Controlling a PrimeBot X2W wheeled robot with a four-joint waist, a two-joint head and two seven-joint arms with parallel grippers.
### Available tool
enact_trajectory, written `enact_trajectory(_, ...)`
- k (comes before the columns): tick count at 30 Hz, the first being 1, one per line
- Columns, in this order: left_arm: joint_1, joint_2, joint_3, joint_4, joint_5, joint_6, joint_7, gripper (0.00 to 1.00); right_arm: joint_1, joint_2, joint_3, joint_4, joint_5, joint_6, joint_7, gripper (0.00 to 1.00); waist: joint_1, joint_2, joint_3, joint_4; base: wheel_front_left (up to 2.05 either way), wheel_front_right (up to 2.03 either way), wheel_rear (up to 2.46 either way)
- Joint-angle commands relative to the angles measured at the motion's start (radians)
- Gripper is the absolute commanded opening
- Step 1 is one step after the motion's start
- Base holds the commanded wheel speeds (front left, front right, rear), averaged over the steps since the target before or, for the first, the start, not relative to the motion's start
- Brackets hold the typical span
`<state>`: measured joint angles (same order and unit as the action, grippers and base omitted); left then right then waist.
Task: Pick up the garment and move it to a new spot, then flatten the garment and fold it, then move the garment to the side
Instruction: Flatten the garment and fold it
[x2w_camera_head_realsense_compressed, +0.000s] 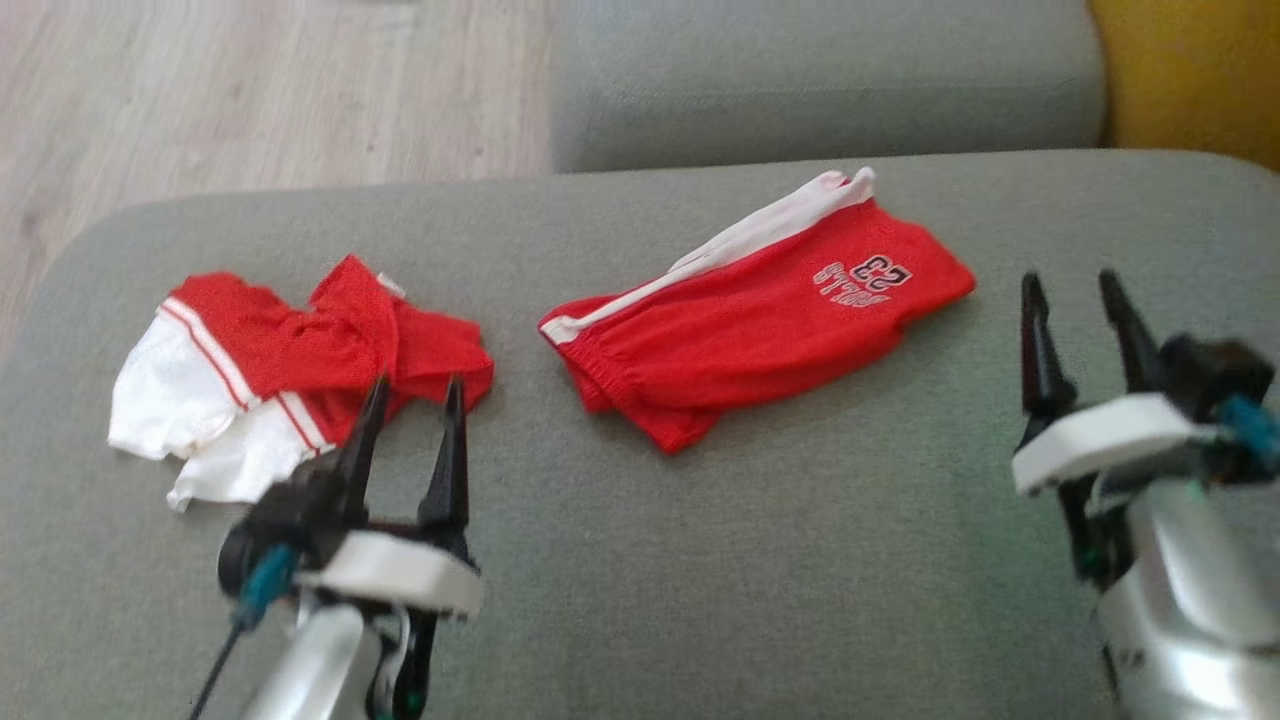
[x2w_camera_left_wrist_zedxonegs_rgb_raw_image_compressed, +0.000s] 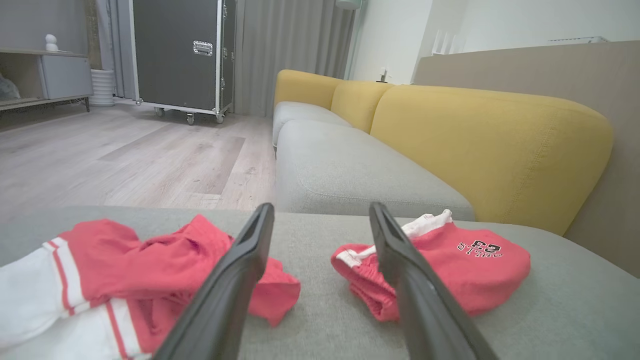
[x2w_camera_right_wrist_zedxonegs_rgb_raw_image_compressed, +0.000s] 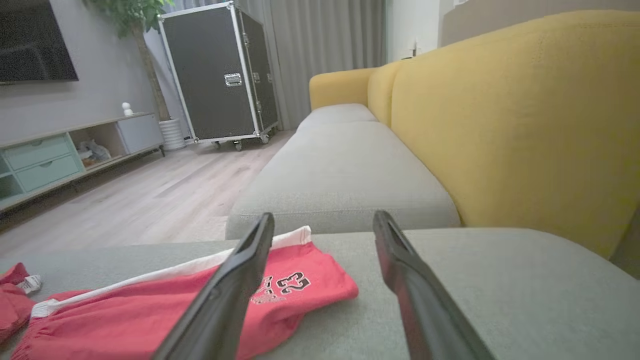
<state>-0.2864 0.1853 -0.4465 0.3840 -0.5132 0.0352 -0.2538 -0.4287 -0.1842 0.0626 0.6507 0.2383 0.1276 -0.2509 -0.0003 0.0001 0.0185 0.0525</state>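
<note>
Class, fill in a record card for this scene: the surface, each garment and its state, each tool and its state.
Surface: grey sofa seat
Garment one: red shorts, white side stripe, number 23, folded flat, mid-seat
Garment two: red and white garment, crumpled, at the seat's left
Left tool: open, empty, by the crumpled garment
Right tool: open, empty, right of the shorts, apart from them

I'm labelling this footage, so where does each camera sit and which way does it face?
Head: looks down on the sofa seat; left gripper and right gripper low.
Left wrist: along the seat, past its fingers, toward the crumpled garment.
Right wrist: likewise, past its fingers, toward the folded shorts.
Shared: all show the shorts.
</note>
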Motion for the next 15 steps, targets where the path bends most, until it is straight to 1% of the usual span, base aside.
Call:
enact_trajectory(1, -0.002, 0.005, 0.063, -0.041, 0.021, -0.006, -0.008, 1.00, 0.016, 0.027, -0.003, -0.048, -0.016, 0.003, -0.011, 1.00, 0.0003, -0.0001, -0.024, -0.022, 0.00, 0.00, 0.00)
enact_trajectory(4, 0.074, -0.018, 0.115, -0.062, 0.052, -0.018, -0.008, 1.00, 0.087, 0.070, -0.036, -0.095, -0.048, 0.003, -0.011, 1.00, 0.0003, -0.0001, -0.029, -0.035, 0.00, 0.00, 0.00)
enact_trajectory(5, 0.114, -0.034, 0.153, -0.075, 0.072, -0.025, -0.008, 1.00, 0.129, 0.094, -0.053, -0.121, -0.060, 0.003, -0.011, 1.00, 0.0003, -0.0001, -0.030, -0.043, 0.00, 0.00, 0.00)
enact_trajectory(7, 0.139, -0.043, 0.177, -0.081, 0.105, -0.038, -0.008, 1.00, 0.164, 0.112, -0.072, -0.146, -0.074, 0.003, -0.011, 1.00, 0.0003, -0.0001, -0.029, -0.046, 0.00, 0.00, 0.00)
enact_trajectory(10, 0.159, -0.060, 0.202, -0.084, 0.149, -0.056, -0.008, 1.00, 0.203, 0.127, -0.087, -0.169, -0.093, 0.003, -0.011, 1.00, 0.0003, -0.0001, -0.028, -0.048, 0.00, 0.00, 0.00)
enact_trajectory(15, 0.170, -0.094, 0.240, -0.096, 0.185, -0.087, -0.008, 1.00, 0.230, 0.133, -0.070, -0.186, -0.103, 0.003, -0.011, 1.00, 0.0003, -0.0001, -0.024, -0.042, 0.00, 0.00, 0.00)
